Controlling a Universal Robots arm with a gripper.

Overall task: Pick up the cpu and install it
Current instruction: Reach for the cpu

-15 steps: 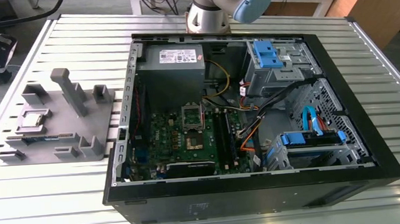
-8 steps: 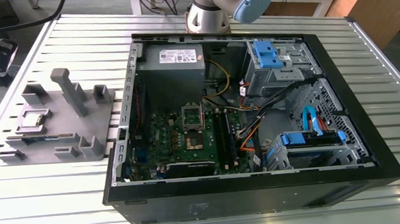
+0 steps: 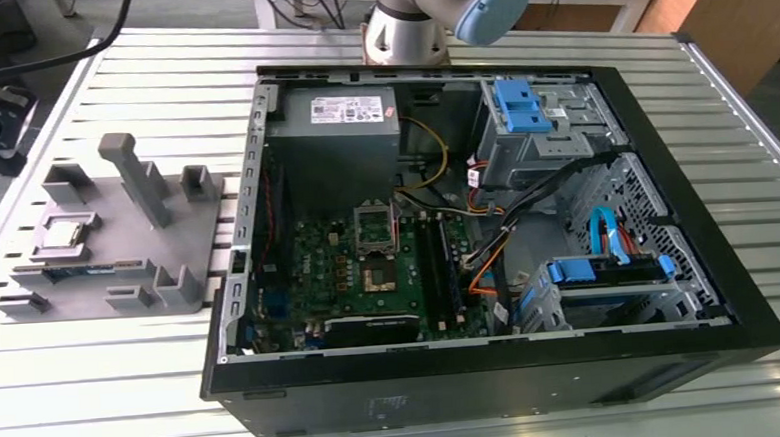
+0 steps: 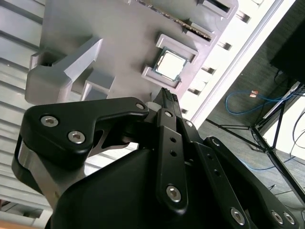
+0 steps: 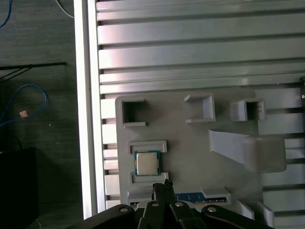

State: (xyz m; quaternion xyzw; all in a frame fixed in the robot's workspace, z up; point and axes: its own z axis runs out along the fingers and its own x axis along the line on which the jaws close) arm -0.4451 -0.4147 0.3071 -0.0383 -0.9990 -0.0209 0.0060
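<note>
- Gripper (image 5: pixel 162 188), first wrist view: fingertips drawn together with nothing between them; it hangs near the cpu without touching it.
- Cpu (image 5: pixel 147 163): lies flat, metal top up, between two raised brackets of the grey parts holder (image 5: pixel 186 143) on the slatted table (image 5: pixel 190 47); in the exterior view, the holder sits outside the open computer case (image 3: pixel 506 388).
- Handling, by judgement: light, rigid, smooth-topped and fragile on its underside; best pinched across the two opposite edges that the brackets leave free.

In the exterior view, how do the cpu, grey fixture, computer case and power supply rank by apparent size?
Largest to smallest:
1. computer case
2. grey fixture
3. power supply
4. cpu, seated in the fixture, clearly the smallest
</note>
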